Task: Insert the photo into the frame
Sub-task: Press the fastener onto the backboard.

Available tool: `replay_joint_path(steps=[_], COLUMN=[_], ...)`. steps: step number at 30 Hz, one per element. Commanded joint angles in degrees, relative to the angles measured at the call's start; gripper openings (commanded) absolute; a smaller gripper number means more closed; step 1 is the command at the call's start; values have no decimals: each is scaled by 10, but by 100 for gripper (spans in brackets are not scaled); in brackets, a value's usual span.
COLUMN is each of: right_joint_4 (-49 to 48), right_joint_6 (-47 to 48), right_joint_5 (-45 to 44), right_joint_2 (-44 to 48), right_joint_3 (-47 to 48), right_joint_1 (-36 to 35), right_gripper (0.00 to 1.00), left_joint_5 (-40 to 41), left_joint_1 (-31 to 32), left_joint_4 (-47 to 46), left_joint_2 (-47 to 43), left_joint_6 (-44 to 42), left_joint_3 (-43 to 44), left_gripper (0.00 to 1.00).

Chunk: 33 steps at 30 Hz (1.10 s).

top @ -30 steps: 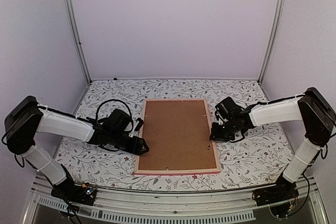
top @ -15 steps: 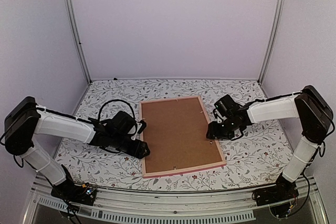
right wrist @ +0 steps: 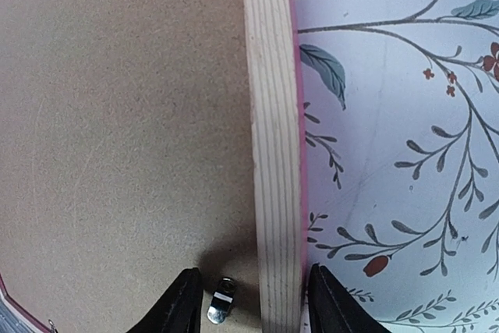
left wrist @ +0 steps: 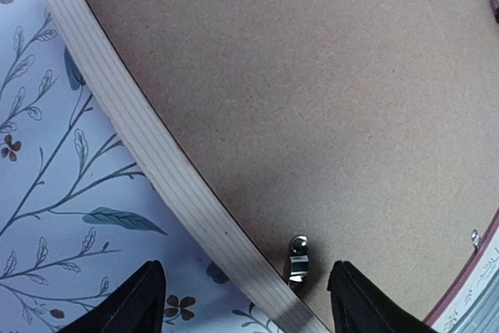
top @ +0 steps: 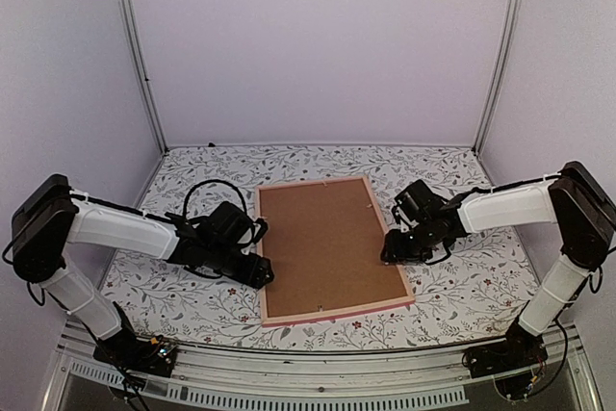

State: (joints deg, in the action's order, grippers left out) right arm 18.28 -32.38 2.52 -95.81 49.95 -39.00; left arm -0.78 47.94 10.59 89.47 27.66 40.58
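Brown backing board (top: 327, 247) lying flat between the left gripper (top: 258, 271) and the right gripper (top: 388, 249), turned slightly askew. Small metal clip (left wrist: 297, 255) on the board just ahead of the left gripper; second clip (right wrist: 221, 302) between the right gripper's tips. Floral tablecloth (top: 462, 286) underneath, spreading outward beyond both.

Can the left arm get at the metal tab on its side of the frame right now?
Probably yes. The left gripper is open over the frame edge. The tab lies just ahead of the gap between its fingers, on the backing board, with nothing covering it.
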Motion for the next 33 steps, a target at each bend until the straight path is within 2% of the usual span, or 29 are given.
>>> replay_joint_path(steps=[1, 6, 15, 20, 28, 33], right_joint_4=[15, 16, 20, 19, -2, -35], right_joint_6=[11, 33, 45, 50, 60, 80], right_joint_5=[10, 20, 19, 17, 24, 59], right_joint_2=[21, 28, 17, 10, 1, -6], right_joint_3=[-18, -23, -14, -16, -30, -49], right_joint_1=[-6, -6, -6, -6, -5, 7], right_gripper=[47, 46, 32, 28, 25, 22], left_joint_5=[6, 6, 6, 6, 6, 6], left_joint_1=[-3, -5, -6, -6, -7, -7], left_joint_4=[4, 4, 5, 5, 3, 2], left_joint_2=[9, 13, 12, 15, 20, 21], left_joint_6=[2, 3, 2, 1, -1, -1], left_joint_3=[12, 13, 12, 12, 10, 6], left_gripper=[75, 75, 75, 75, 75, 75])
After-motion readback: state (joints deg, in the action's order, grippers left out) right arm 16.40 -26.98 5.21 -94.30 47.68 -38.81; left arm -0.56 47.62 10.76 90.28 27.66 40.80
